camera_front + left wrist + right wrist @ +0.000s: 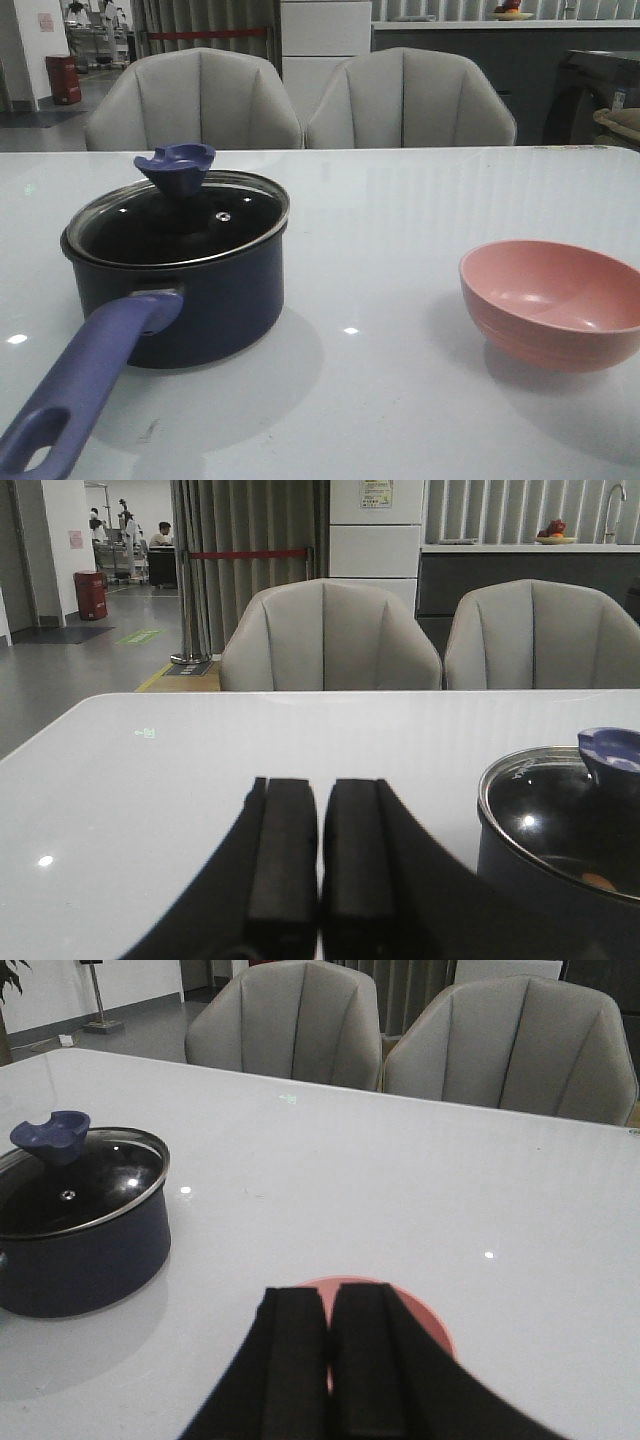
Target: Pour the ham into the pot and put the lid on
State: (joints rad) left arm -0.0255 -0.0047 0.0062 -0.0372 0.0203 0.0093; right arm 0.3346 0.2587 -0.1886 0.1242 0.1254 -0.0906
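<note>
1. Behind your white counter (400, 200) stand two grey chairs (195, 100), with curtains and cabinets further back.
2. You have the pot (200, 310) on the counter's left side, its long handle (85, 395) reaching toward the near edge.
3. Look at the lid (180, 220): it sits on the pot's rim, knob (177, 165) up.
4. Through the glass in the left wrist view you can see one small orange piece, apparently ham (600, 881), inside the pot.
5. Your pink bowl (550, 300) stands upright on the right side, well apart from the pot; what shows of its inside is bare.
6. Your left end effector (320, 860) has its fingers pressed together, gripping nothing, beside the pot.
7. Your right end effector (328, 1360) is likewise together and grips nothing, with the bowl just beyond its fingertips.
</note>
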